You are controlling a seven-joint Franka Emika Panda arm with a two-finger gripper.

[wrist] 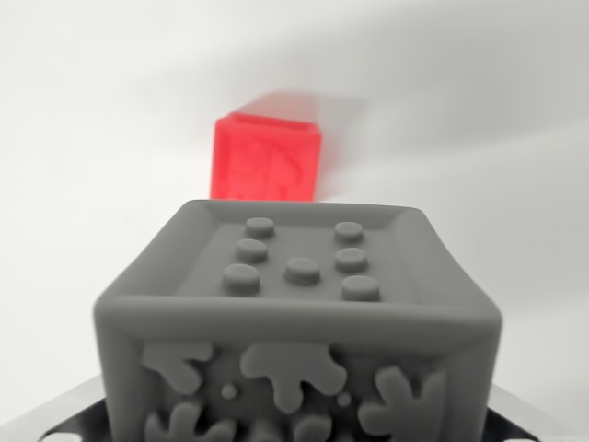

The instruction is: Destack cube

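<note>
A plain white surface (101, 138) is filling the background, with soft grey shadows running across the upper right of the frame. A grey cube (299, 322) is taking up the lower centre, very close to the camera; its recessed top face is showing seven round studs, and its front face is carrying raised splash-like shapes. Behind it, in the upper centre, a red cube (267, 157) is sitting on the white surface, blurred, with an embossed pattern on its near face that is too soft to read. The two cubes are appearing apart, not stacked. Dark metal parts of the gripper (294, 433) are peeking out at both bottom corners beside the grey cube; the fingers are probably pinching it, but the contact is hidden, so I cannot tell.
</note>
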